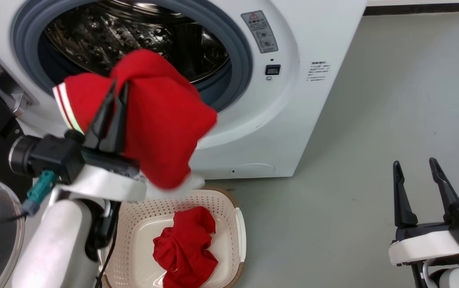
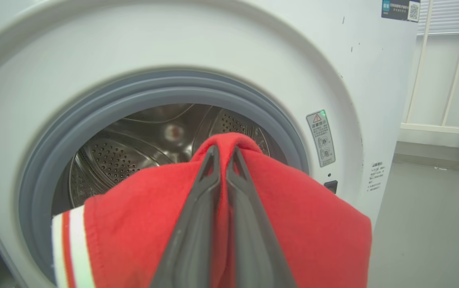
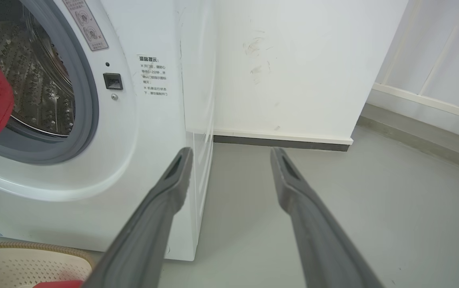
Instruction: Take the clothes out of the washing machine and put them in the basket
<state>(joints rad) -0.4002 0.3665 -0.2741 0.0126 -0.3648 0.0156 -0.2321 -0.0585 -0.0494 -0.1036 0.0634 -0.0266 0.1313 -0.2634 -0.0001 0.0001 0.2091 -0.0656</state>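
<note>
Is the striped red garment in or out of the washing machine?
Out. The striped red garment hangs from the shut left hand, in front of the opening of the washing machine.

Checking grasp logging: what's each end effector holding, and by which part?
Left end effector is shut on the striped-band red garment, pinching a fold at its top, away from the band. Right end effector: open, holding nothing.

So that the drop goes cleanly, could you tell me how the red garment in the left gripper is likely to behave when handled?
Probably floppy: the red garment sags either side of the left gripper. Likely light: the shut jaws carry it by one pinched fold. Released, it should crumple like the other garment in the basket.
</note>
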